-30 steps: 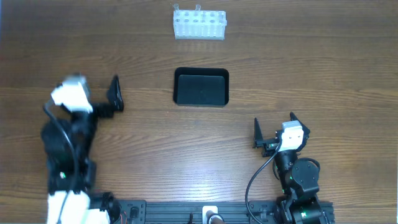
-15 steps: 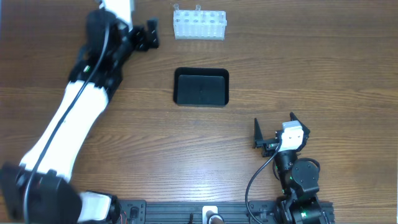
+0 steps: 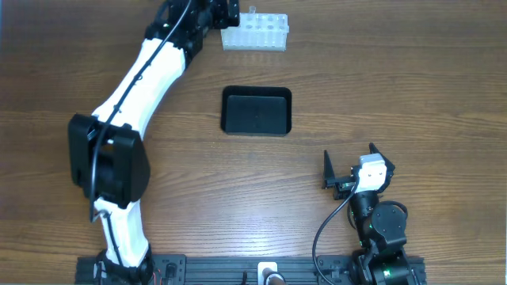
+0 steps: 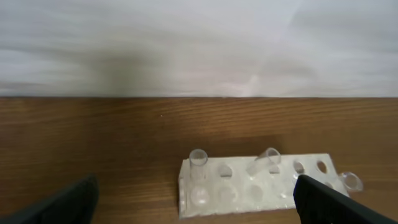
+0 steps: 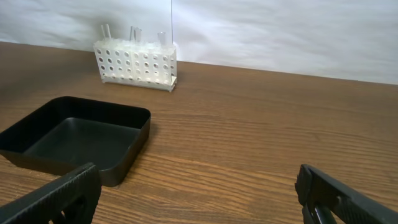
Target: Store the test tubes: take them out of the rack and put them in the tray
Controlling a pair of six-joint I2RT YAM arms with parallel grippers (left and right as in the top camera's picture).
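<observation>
The left arm stretches from its base up to the far edge of the wooden table [image 3: 428, 87], where the left gripper [image 3: 223, 13] hangs at the left end of the clear rack [image 3: 257, 33]. Its jaws are spread wide and hold nothing. In the left wrist view the rack [image 4: 249, 190] lies just ahead of and between the two black fingers [image 4: 68, 202], touching neither. Three test tubes [image 4: 198, 158] stick out of the rack's holes: one stands upright near one end, a second leans near the middle, and a third sits at the other end. None is in the gripper. The black tray [image 3: 256, 94] lies on the table near the rack but apart from it, on the side toward the arm bases. To the right, well away from both rack and tray, the right gripper [image 3: 348, 165] is held well above the table near its own base, its jaws also wide apart and gripping nothing. It faces open table, with the tray and the rack [image 5: 135, 65] off to the left.
</observation>
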